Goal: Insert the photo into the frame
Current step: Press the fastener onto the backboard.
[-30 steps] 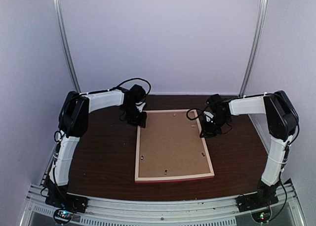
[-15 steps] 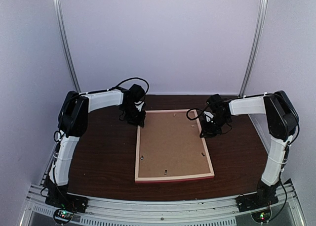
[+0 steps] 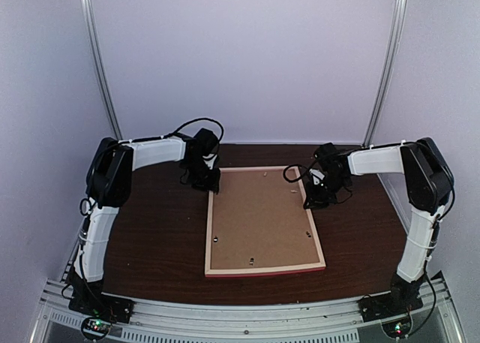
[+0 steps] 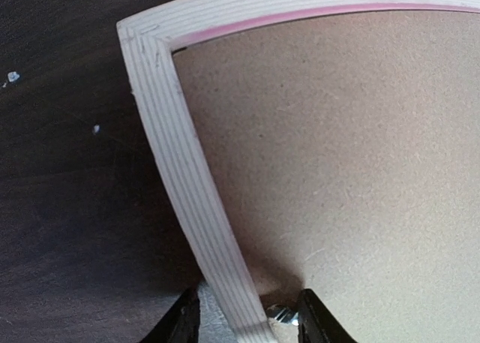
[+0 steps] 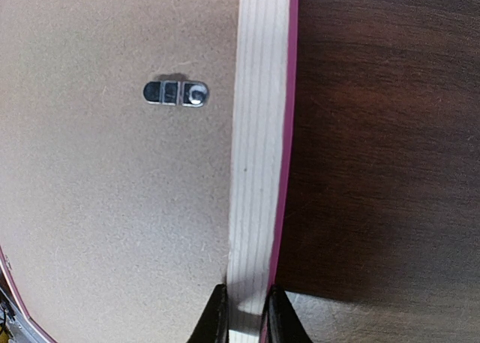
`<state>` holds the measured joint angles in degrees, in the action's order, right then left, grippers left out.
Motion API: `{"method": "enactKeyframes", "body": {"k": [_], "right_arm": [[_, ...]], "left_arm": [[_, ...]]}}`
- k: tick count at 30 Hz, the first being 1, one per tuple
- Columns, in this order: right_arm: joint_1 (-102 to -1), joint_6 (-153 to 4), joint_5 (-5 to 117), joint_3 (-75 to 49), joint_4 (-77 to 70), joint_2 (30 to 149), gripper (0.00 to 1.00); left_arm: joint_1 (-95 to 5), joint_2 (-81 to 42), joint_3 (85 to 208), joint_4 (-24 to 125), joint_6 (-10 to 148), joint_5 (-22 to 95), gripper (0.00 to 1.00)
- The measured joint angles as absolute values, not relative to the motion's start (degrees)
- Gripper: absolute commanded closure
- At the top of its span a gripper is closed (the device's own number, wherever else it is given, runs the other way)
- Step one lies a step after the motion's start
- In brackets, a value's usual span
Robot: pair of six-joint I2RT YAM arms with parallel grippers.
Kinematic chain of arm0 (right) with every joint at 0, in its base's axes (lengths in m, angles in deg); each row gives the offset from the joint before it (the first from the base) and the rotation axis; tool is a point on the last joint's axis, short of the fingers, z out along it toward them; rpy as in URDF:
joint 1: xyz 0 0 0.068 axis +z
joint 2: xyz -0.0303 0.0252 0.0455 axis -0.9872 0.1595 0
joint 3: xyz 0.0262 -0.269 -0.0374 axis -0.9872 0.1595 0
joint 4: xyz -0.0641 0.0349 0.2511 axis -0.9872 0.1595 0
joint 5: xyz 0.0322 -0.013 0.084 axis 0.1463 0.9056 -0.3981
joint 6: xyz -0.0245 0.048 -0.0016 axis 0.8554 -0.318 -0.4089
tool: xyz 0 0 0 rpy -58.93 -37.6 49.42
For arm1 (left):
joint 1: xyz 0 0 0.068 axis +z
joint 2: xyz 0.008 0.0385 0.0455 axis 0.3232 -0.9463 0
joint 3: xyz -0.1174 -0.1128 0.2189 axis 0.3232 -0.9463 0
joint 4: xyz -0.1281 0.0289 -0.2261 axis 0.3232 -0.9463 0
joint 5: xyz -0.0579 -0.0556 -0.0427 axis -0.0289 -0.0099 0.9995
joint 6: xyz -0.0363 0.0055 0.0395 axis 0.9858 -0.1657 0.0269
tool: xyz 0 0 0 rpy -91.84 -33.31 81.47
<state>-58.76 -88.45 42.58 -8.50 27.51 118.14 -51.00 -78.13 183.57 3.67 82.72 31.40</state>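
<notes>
The frame (image 3: 264,268) lies face down on the table (image 3: 157,245), backing board (image 3: 259,215) inside; we cannot see the photo. Our right jaws clamp its right rail, probably steadying it; left jaws straddle its left rail, apart.

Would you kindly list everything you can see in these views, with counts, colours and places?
frame: one, pale wood back with pink edges, face down at mid-table
backing board: one, brown, lying inside the frame
clips: several, silver, around the board's edges
photo: none visible
table: one, dark brown, under everything
posts: two, silver, at the back corners
arms: two, white and black, bases at the near edge
left fingers: black, open, straddling the frame's left rail near its far corner
right fingers: black, shut on the frame's right rail
</notes>
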Motion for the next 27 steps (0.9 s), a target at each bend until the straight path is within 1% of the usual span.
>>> {"method": "enactKeyframes", "body": {"k": [9,12,20,24,27], "right_arm": [[-58.8,-88.4,42.6,-8.5,27.5,118.2,0.95],[-58.8,-88.4,42.6,-8.5,27.5,118.2,0.95],[-58.8,-88.5,42.6,-8.4,27.4,118.1,0.95],[-58.8,-88.5,42.6,-8.4,27.4,118.1,0.95],[-58.8,-88.5,42.6,-8.4,27.4,118.1,0.95]], "left_arm": [[-50.5,-76.8,180.6,6.5,84.6,32.4,0.54],[-50.1,-76.3,179.1,7.9,85.5,33.5,0.49],[-49.2,-75.2,176.8,10.5,87.1,34.9,0.43],[-48.8,-74.5,175.3,11.9,87.6,35.0,0.42],[-48.5,-74.1,174.6,12.7,87.9,35.1,0.43]]}}
